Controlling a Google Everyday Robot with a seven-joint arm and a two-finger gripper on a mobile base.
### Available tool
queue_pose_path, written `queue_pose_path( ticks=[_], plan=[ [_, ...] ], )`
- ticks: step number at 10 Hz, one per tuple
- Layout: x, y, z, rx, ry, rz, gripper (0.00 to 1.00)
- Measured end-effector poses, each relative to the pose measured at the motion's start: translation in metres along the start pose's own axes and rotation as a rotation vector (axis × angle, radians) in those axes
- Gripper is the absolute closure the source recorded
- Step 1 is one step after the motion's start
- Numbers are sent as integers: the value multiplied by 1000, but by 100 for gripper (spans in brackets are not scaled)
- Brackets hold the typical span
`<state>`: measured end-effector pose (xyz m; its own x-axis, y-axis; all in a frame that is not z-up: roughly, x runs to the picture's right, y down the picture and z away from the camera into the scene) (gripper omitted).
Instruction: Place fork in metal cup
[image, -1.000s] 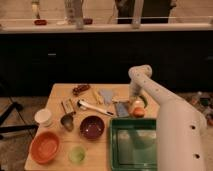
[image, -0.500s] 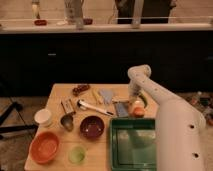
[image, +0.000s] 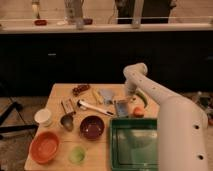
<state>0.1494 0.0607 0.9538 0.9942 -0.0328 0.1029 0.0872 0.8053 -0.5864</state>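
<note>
From where I stand, the white arm (image: 172, 117) reaches in from the right and bends down over the far right part of the wooden table (image: 56, 100). Its gripper (image: 131, 99) hangs low there with its two fingers closed together; whether anything is pinched between them I cannot make out. Just nearer me than the gripper lie a grey-blue packet (image: 121, 107) and a small orange thing (image: 138, 112), and a green thing (image: 142, 98) sits right beside it on the right. Nearer still, below the gripper, stands the green tray (image: 114, 145). To the left of the gripper I see a blue-grey cloth (image: 106, 94), a short yellow utensil (image: 96, 96) and the long white-handled utensil (image: 95, 106). Well off to the left lies a slim tan and pale piece, flat on the table. The metal cup (image: 67, 121) stands just on the near side of it. Close round the cup are a white cup (image: 43, 116) and a dark red bowl (image: 92, 127). An orange bowl (image: 45, 147) and a pale green cup (image: 76, 154) sit at the near edge, farthest from the gripper.
</note>
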Motion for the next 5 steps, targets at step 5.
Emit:
queue_pose_path(
  ticks=[5],
  plan=[
    [-77,-5,-91,159,-58,-146,100]
  ],
)
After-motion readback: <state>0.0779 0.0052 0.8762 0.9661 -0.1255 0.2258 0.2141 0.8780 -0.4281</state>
